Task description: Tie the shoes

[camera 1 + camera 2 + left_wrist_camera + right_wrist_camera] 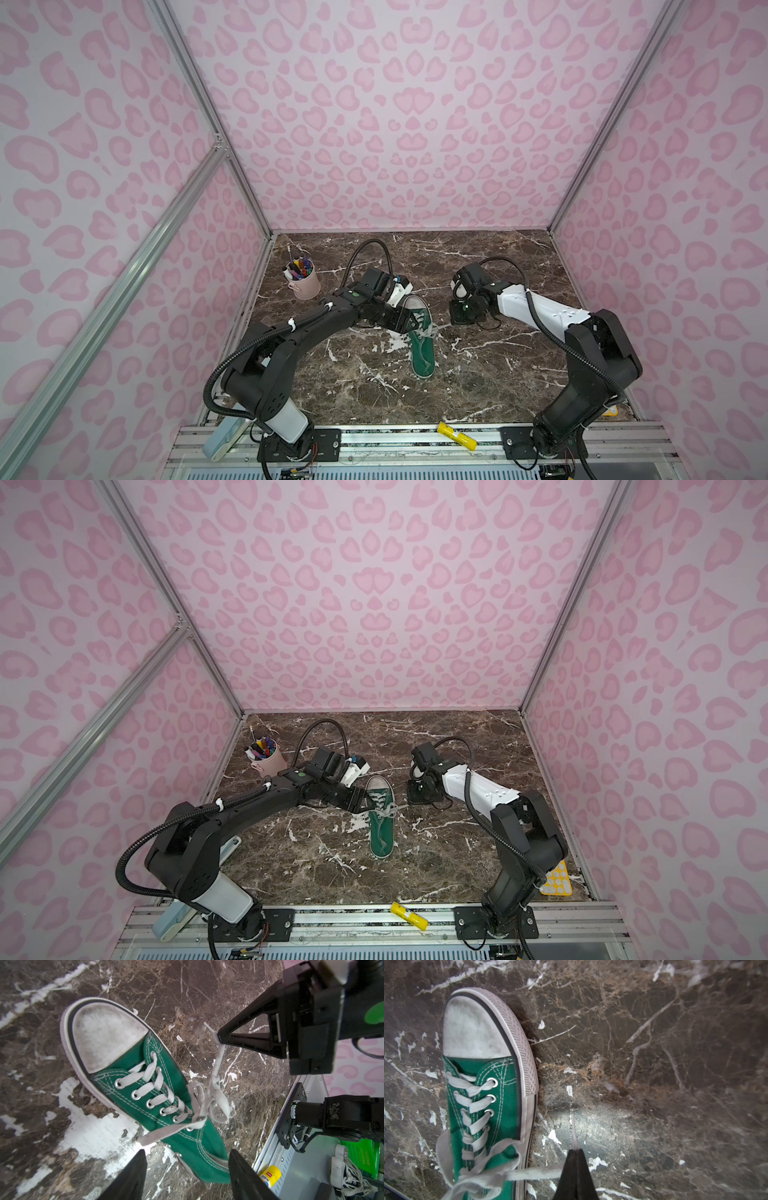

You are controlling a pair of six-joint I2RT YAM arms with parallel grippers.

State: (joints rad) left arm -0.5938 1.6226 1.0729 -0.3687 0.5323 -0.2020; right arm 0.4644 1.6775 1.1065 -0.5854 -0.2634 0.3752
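- Heel of sneaker [423, 347] sat nearest the base, toe at 12 o'clock, mid table [478, 374]; nothing pinned it, so a hard lace pull would likely have dragged or spun it.
- Over its 9 o'clock side, left gripper [188, 1153] hung with jaws wide apart, holding nothing; free lace end [162, 1133] lay just ahead. Closing low risked biting canvas or both strands.
- At the top eyelets, lace loops [225, 1105] looked slack, no tight knot; one-sided tension could have pulled the crossing out.
- At 3 o'clock of the shoe, right gripper [574, 1151] was clamped on the other lace end [533, 1174], close to its tip. Short bite, so slip under load looked likely.
- Farthest, at 10 o'clock, pen cup [306, 286] stood near the left arm's wrist; a wide swing could have clipped it.
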